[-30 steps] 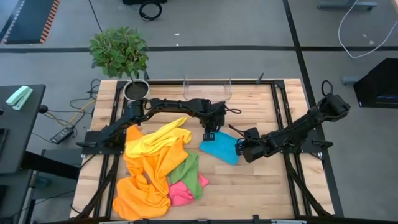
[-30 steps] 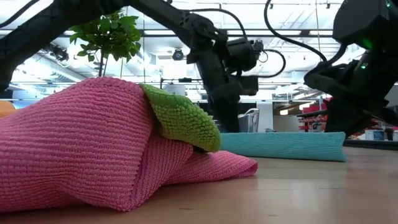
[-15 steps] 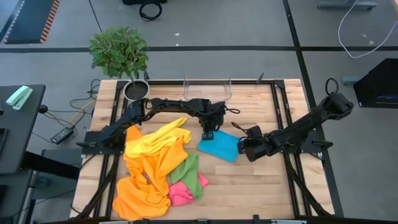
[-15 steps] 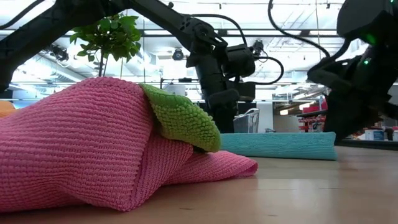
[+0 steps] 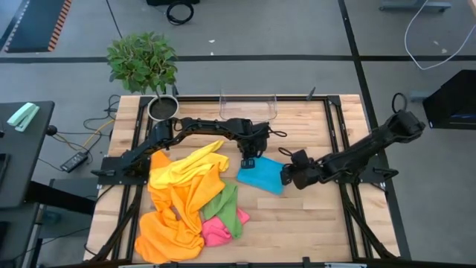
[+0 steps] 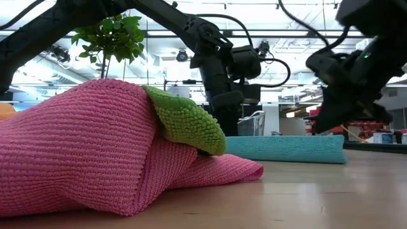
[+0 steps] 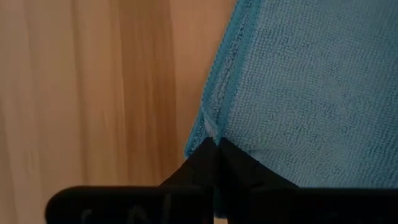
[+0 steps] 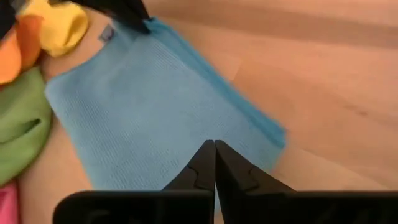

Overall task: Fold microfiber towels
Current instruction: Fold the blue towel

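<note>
While the left fingers pinch the blue towel (folded), the right fingers hover clenched beside it.

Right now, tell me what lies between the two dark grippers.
The folded blue microfiber towel spans it: left gripper pins one corner, right gripper sits shut above the opposite edge. High view shows it.

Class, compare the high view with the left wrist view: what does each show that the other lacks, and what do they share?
Only the high view shows the orange towels, yellow towel, green towel, pink towel and the right gripper at the blue towel's edge. Only the left wrist view shows the left gripper shut on the blue towel at its hem. Both show the blue towel and wooden table.
</note>
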Tool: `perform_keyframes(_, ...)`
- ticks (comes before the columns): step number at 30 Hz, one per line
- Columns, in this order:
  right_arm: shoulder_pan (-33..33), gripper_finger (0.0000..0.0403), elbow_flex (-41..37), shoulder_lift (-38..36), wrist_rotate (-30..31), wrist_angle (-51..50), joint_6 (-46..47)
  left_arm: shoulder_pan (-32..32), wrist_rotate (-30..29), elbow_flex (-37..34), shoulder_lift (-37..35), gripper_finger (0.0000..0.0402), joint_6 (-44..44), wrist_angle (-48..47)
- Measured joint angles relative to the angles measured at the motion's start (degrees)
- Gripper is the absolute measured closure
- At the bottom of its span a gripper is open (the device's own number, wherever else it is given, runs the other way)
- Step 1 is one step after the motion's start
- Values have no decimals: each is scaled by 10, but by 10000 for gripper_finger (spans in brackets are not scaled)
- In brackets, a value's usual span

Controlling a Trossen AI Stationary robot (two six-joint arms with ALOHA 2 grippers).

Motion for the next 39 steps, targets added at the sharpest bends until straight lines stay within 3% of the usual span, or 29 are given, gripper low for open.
perform_keyframes(6, -32, 400, -26, 44, -27, 70, -30, 0, 0, 0, 0, 393, 0, -7)
perform_keyframes(12, -53, 401, -24, 76, -42, 80, -55, 0, -3, 0, -4, 361, 0, -21)
perform_keyframes(18, -54, 402, -25, 88, -45, 97, -62, 0, -50, 1, -47, 327, -14, -64)
perform_keyframes(25, -54, 402, -25, 85, -50, 95, -66, -15, -14, 1, -67, 303, -68, -72)
perform_keyframes(29, -55, 402, -26, 82, -54, 92, -66, -46, -7, -1, -48, 319, -70, -44)
perform_keyframes(36, -54, 402, -26, 70, -58, 89, -72, -55, -11, -41, -34, 391, -59, 10)
perform_keyframes(39, -53, 403, -25, 42, -68, 79, -80, -45, -8, -78, -37, 390, -67, 46)
